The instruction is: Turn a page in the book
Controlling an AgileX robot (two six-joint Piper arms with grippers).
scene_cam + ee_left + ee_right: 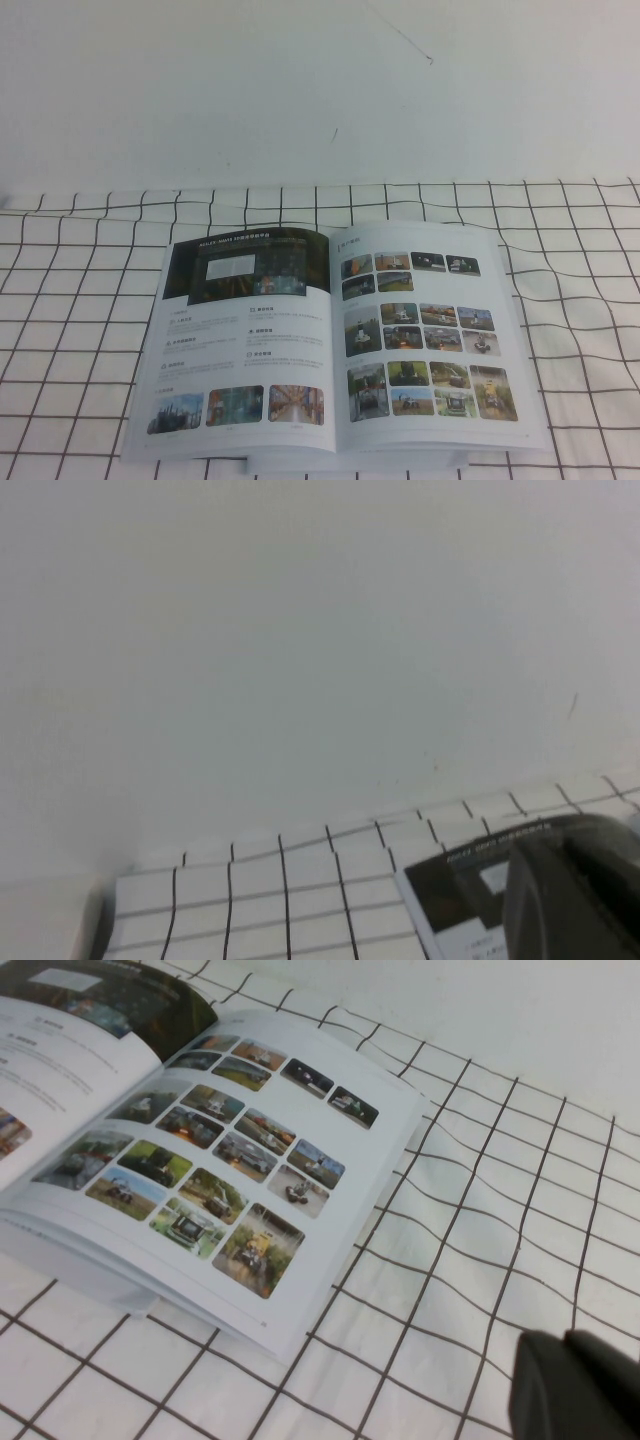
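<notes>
The book (pixel 330 350) lies open and flat on the checked cloth. The page (pixel 245 340) rests on the left side, with its dark banner and small photos facing up. It also shows in the left wrist view (pixel 450 885) and the right wrist view (pixel 70 1050). The facing right leaf (pixel 425 340) carries a full grid of colour photos. My left gripper (pixel 560 860) is held back from the book, pointing nearly level. My right gripper (pixel 565 1345) is shut and empty above the cloth, to the right of the book. Neither gripper shows in the high view.
A white cloth with a black grid (pixel 580 330) covers the table around the book and is slightly wrinkled to the book's right (pixel 470 1210). A plain white wall (pixel 320 90) rises behind the table.
</notes>
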